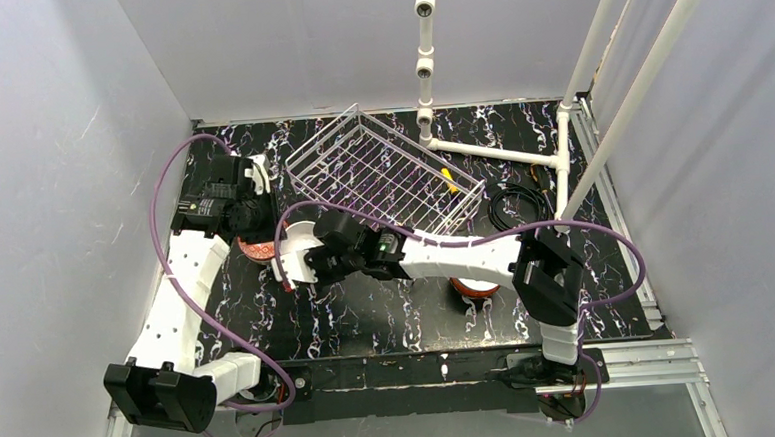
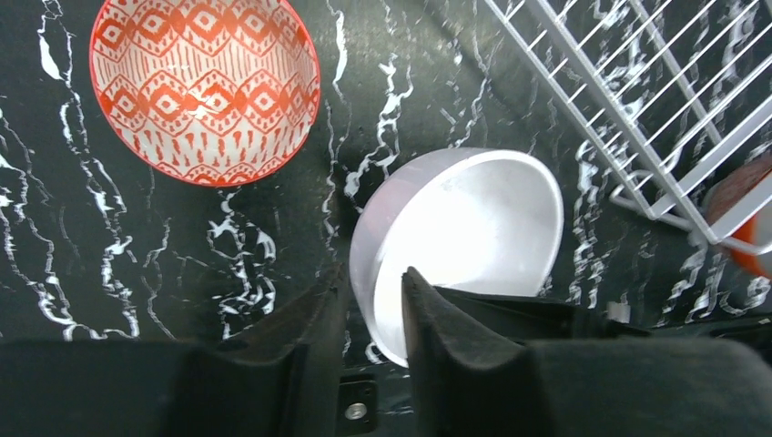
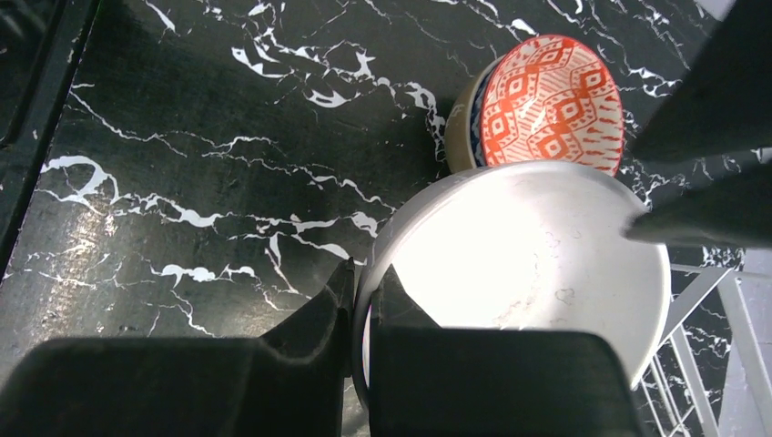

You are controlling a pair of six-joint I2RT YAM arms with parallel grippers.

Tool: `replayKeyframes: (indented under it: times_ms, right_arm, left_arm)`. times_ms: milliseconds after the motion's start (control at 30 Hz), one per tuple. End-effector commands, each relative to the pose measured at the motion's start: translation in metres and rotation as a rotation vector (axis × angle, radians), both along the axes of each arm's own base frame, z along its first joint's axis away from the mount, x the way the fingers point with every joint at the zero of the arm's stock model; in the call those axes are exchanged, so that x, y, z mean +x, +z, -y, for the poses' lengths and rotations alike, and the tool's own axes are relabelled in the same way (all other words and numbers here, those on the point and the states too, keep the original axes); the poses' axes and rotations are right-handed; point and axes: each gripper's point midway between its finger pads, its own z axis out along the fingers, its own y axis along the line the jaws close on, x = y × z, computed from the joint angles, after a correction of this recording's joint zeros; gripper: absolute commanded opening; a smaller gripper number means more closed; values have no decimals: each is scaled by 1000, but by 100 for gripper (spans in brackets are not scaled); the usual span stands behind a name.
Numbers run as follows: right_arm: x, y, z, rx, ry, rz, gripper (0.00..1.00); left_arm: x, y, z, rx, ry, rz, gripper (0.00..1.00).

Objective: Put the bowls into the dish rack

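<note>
A white bowl hangs tilted between both grippers, left of the dish rack. My right gripper is shut on the bowl's rim, one finger inside and one outside. My left gripper straddles the opposite rim with its jaws slightly apart and a gap showing on the inside. A red-orange patterned bowl lies just left, on another bowl with a tan and blue edge. The wire rack holds no bowl.
A second red-orange bowl sits under my right forearm, near the rack's front corner. A white pipe frame and a black cable coil lie right of the rack. Grey walls enclose the black marbled table.
</note>
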Motion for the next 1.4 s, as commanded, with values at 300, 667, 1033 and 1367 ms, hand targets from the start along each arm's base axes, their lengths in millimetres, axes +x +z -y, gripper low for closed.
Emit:
replayKeyframes:
  times_ms: [300, 667, 1033, 1367]
  right_arm:
    - [-4, 68, 12, 246, -66, 7, 1]
    - [91, 155, 45, 651, -448, -469, 1]
    - [268, 121, 38, 978, -1019, -1307, 1]
    - [323, 88, 14, 1160, -1052, -1520, 1]
  left_arm:
    - [0, 66, 3, -86, 53, 206, 80]
    - [-12, 98, -52, 21, 383, 416, 98]
    - [-26, 73, -21, -88, 241, 322, 98]
    - [-37, 54, -22, -58, 208, 255, 98]
